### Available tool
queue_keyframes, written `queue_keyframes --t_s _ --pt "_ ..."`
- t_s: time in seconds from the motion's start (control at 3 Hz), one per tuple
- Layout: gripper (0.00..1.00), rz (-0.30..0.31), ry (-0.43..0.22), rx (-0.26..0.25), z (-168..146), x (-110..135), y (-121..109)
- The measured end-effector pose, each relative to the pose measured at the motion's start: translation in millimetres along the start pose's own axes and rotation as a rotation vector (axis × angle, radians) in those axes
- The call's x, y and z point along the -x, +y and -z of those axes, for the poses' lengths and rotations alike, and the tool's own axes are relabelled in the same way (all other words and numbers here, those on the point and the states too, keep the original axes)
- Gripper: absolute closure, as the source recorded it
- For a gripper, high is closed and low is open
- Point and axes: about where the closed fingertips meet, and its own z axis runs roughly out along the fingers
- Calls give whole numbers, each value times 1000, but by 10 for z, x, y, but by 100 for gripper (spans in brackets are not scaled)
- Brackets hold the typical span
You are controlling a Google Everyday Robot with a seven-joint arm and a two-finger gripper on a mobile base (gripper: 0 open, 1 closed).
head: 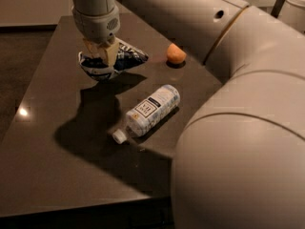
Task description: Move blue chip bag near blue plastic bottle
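The blue chip bag [125, 58] is dark blue with white print and hangs pinched in my gripper [105, 56], lifted a little above the dark table [43, 142]. My gripper is shut on the bag near the table's far left. The blue plastic bottle [148, 109] lies on its side in the middle of the table, white cap toward the front left and white label up. The bag is behind and to the left of the bottle, about one bottle length away.
A round orange fruit [176, 54] sits on the table behind the bottle, to the right of the bag. My large pale arm [238, 128] fills the right side and hides that part of the table. A white container [295, 6] stands at the far right.
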Motion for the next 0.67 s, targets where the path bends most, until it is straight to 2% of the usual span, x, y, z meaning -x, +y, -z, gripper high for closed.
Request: queue_keyframes --t_s 0.67 --pt "100 -74 -52 37 -40 61 417"
